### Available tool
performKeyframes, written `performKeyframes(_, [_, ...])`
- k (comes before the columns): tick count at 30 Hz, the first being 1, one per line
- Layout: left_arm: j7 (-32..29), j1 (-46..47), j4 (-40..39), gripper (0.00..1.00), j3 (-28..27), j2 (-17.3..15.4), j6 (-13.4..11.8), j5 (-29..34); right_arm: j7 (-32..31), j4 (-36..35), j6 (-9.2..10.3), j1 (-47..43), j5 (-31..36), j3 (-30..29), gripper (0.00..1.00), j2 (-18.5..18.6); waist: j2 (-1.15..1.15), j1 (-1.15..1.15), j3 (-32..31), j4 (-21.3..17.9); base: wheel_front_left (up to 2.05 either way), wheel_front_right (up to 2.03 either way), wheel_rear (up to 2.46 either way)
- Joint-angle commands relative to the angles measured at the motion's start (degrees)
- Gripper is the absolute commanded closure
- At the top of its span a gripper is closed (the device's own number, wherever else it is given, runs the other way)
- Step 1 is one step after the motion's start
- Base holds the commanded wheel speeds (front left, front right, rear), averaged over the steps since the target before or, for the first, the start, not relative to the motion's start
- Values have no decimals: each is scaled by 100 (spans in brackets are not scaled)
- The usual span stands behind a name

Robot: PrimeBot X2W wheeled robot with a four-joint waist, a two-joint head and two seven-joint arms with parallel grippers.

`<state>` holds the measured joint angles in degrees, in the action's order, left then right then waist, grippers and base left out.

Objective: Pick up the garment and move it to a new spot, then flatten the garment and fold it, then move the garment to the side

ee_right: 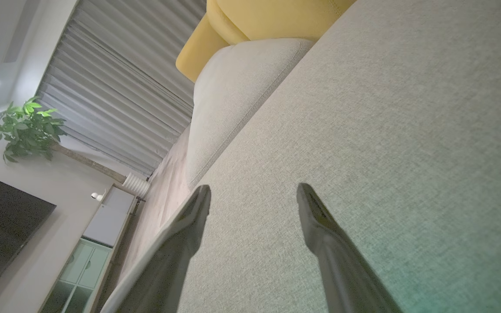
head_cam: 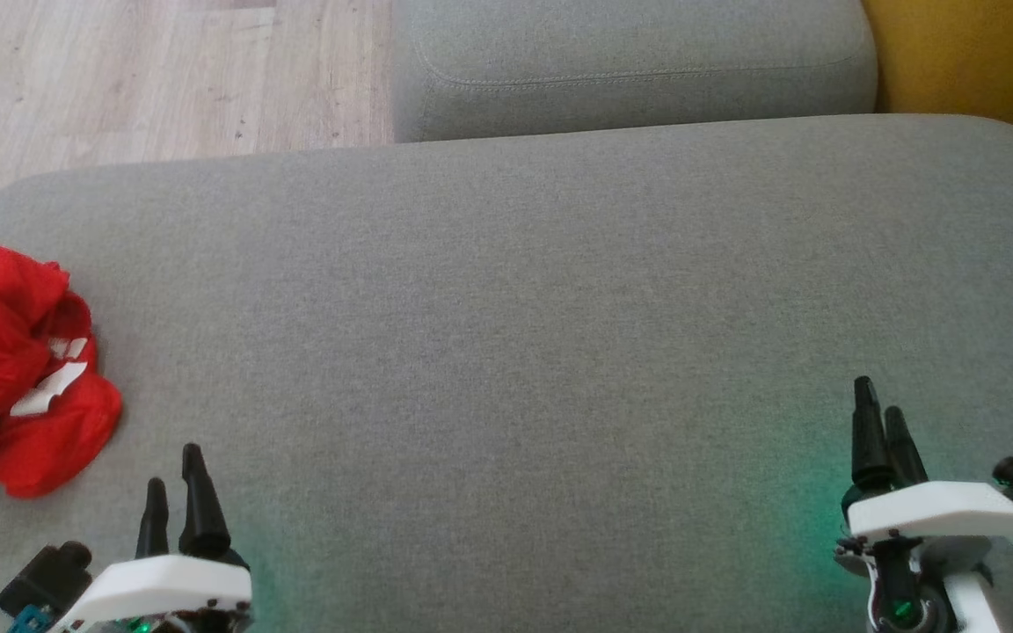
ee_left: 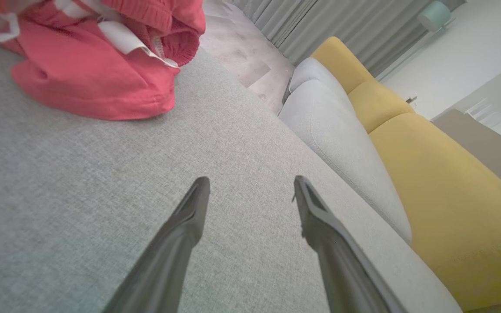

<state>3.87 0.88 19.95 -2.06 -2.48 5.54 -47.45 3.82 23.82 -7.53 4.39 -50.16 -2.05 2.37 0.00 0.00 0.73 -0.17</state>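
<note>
Red garment (head_cam: pixel 18 369) lying crumpled at far left edge of grey sofa seat (head_cam: pixel 506 308); one piece. White labels (head_cam: pixel 47 387) showing on it, print too small for reading. I am holding my left fingers (head_cam: pixel 197 492) low at lower left, pointing forward, spread wide, gripping nothing, near garment but apart. I am holding my right fingers (head_cam: pixel 869 435) at lower right, well apart from garment, likewise spread, gripping nothing. Two dark fingers per arm. One smaller grey cushion (head_cam: pixel 630 61) sitting beyond seat, yellow cushion (head_cam: pixel 972 53) beside it.
</note>
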Motion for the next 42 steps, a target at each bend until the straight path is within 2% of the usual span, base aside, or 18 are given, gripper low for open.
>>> performKeyframes(1, [78,235,-171,0,-83,-40,-5,233,91,-138,2,370,244,114,0,64,0,0,1,1,0,0,0])
performKeyframes(42, [776,204,-46,0,206,-159,-141,3223,784,378,4,523,3442,490,0,57,0,0,-24,-24,0,0,0])
